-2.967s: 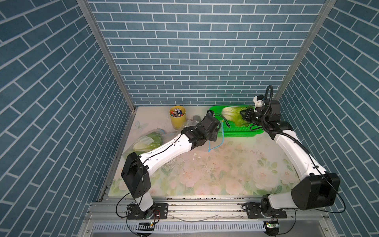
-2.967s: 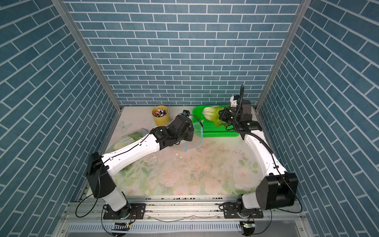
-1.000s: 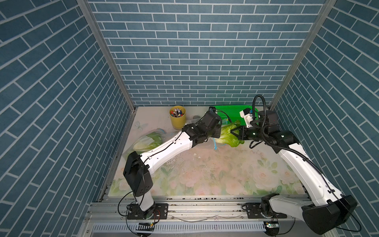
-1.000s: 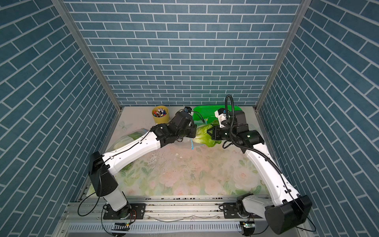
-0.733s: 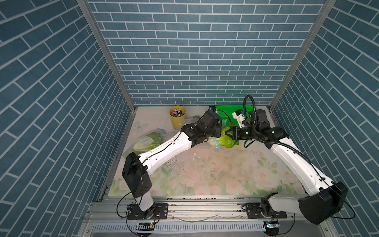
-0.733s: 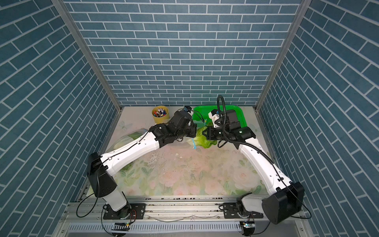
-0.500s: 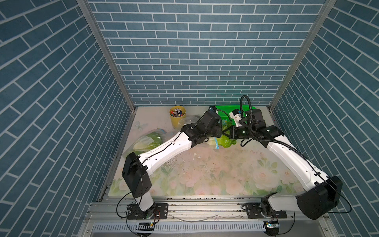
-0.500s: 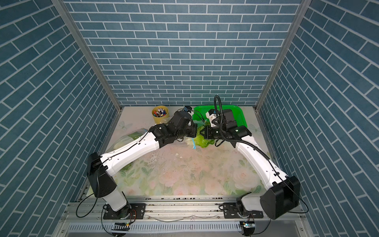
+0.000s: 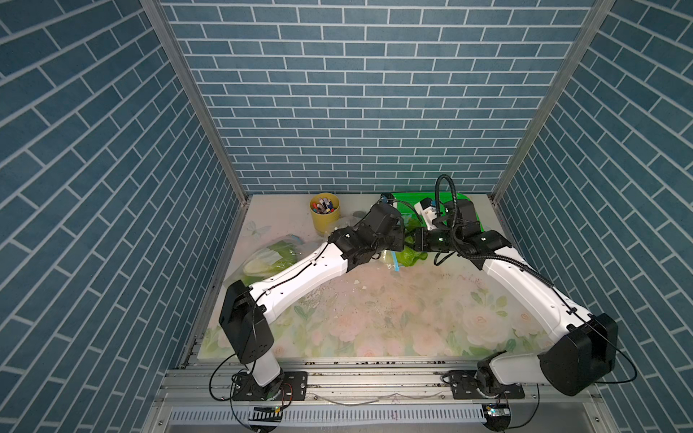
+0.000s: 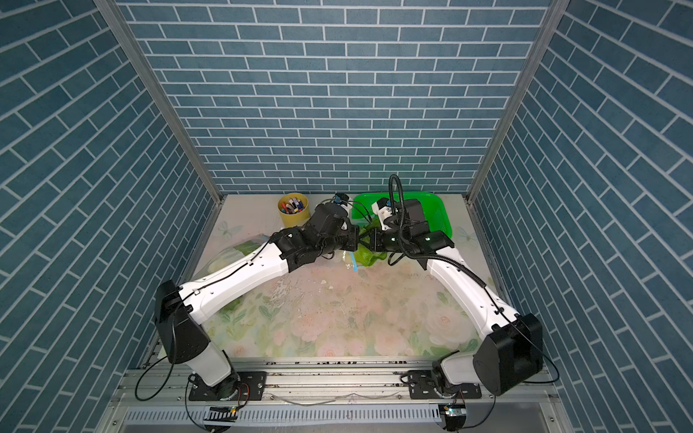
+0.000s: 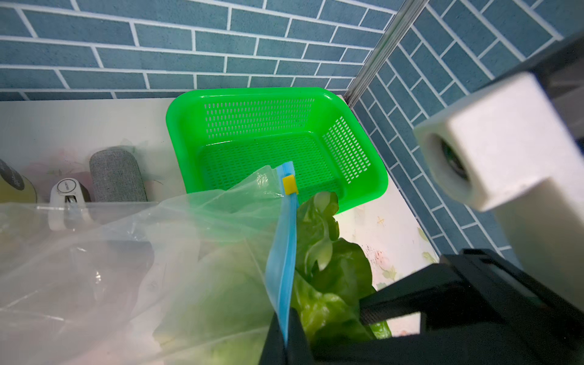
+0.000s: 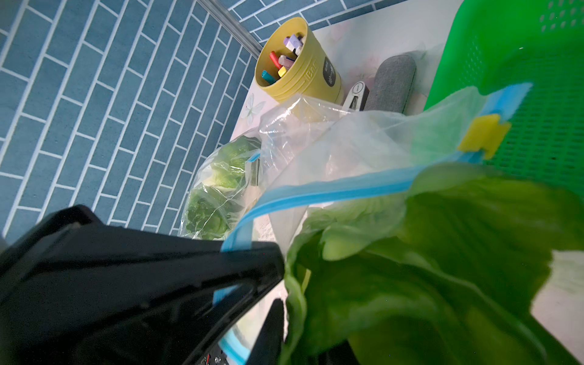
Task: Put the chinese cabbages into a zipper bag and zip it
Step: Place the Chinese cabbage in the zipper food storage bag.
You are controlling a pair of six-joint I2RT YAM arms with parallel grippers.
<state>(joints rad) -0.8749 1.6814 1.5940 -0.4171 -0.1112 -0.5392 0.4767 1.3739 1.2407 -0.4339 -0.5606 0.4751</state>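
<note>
My left gripper [image 9: 398, 243] [image 11: 286, 319] is shut on the blue zip strip of a clear zipper bag [image 11: 189, 252], holding its mouth up near the table's back middle. The strip's yellow slider [image 11: 290, 185] sits at its far end. My right gripper [image 9: 415, 240] faces the left one almost tip to tip. Its jaws stand slightly apart, with the leaves of a light-green chinese cabbage [image 9: 408, 258] [image 11: 331, 271] [image 12: 442, 252] between them. The cabbage hangs at the bag's mouth, its lower part behind the clear film.
A second clear bag [image 9: 270, 256] [image 12: 218, 189] with cabbage inside lies by the left wall. The green basket [image 9: 450, 195] [image 11: 177, 132] stands empty at the back right. A yellow cup of markers [image 9: 324, 212], a grey case [image 11: 117, 173] and a small white object [image 11: 66, 192] sit at the back.
The right arm has carried the cabbage from the green basket leftward to the bag mouth and pushed it closer to the left gripper. The left gripper has kept hold of the zip strip.
</note>
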